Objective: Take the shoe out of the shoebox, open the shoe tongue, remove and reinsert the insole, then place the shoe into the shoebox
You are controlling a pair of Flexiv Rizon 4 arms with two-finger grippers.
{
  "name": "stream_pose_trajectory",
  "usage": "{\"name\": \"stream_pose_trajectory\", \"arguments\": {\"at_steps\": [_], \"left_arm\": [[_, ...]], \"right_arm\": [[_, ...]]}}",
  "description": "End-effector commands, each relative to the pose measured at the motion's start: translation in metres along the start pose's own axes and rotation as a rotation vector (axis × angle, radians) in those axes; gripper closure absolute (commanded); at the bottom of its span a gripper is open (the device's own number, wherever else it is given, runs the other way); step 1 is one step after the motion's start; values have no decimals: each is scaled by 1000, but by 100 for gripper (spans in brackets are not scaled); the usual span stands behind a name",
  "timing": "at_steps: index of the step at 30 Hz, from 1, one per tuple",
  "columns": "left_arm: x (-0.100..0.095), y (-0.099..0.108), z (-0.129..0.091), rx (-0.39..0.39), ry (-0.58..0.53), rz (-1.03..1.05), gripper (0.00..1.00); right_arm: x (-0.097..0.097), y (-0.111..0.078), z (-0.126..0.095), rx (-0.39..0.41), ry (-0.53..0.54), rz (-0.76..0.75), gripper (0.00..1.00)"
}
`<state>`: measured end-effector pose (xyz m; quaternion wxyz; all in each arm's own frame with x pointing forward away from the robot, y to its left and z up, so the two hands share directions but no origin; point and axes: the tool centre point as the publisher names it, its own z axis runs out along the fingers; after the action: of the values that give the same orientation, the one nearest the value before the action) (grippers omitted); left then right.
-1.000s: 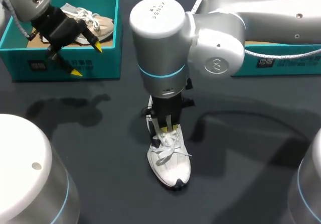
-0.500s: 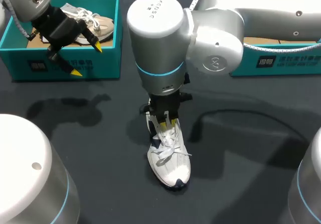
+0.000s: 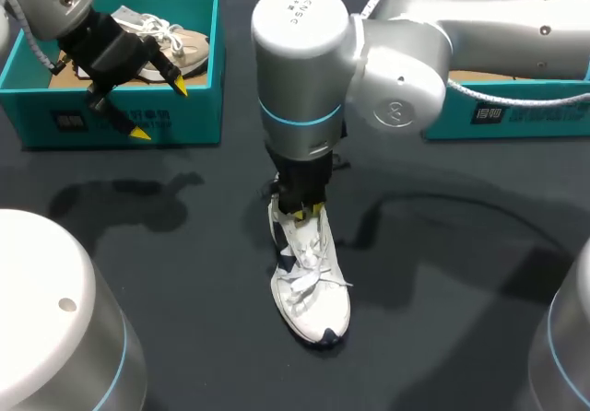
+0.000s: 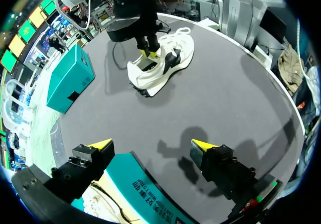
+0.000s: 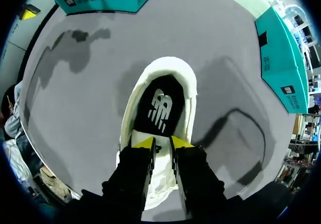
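The white shoe (image 3: 311,287) lies on the dark table, toe toward me, with its black insole (image 5: 159,108) showing in the opening. My right gripper (image 3: 309,211) stands over the tongue (image 3: 297,233); its fingers are close together at the tongue's top edge (image 5: 161,144), shut on it. In the left wrist view the same gripper (image 4: 149,54) sits over the shoe (image 4: 165,63). My left gripper (image 3: 159,110) hangs open and empty over the front wall of the left teal shoebox (image 3: 120,121), which holds a beige shoe (image 3: 180,44).
A second teal shoebox (image 3: 516,116) stands at the back right, behind my right arm. In the left wrist view the left shoebox's wall (image 4: 145,199) lies under the left gripper (image 4: 150,146). Bare dark table surrounds the white shoe.
My right gripper has drawn back from the laces toward the shoe's opening and a little upward, with the tongue's top edge following it. The left arm has not moved.
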<state>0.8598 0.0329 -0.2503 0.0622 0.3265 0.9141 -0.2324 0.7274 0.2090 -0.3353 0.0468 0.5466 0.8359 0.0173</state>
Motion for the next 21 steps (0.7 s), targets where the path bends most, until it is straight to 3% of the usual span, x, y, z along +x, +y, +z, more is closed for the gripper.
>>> {"name": "stream_pose_trajectory", "arguments": {"at_steps": [1, 9, 12, 14, 21], "left_arm": [[0, 0, 0, -3, 1, 1, 0], [0, 0, 0, -3, 1, 1, 0], [0, 0, 0, -3, 1, 1, 0], [0, 0, 0, -3, 1, 1, 0], [0, 0, 0, -3, 1, 1, 0]], "right_arm": [[0, -7, -51, -75, -68, -141, 74], [-2, 17, -82, -74, -66, -628, 65], [-2, 29, -83, -89, -54, -859, 55], [1, 33, -80, -122, 43, -1067, 0], [1, 33, -80, -122, 43, -1067, 0]]}}
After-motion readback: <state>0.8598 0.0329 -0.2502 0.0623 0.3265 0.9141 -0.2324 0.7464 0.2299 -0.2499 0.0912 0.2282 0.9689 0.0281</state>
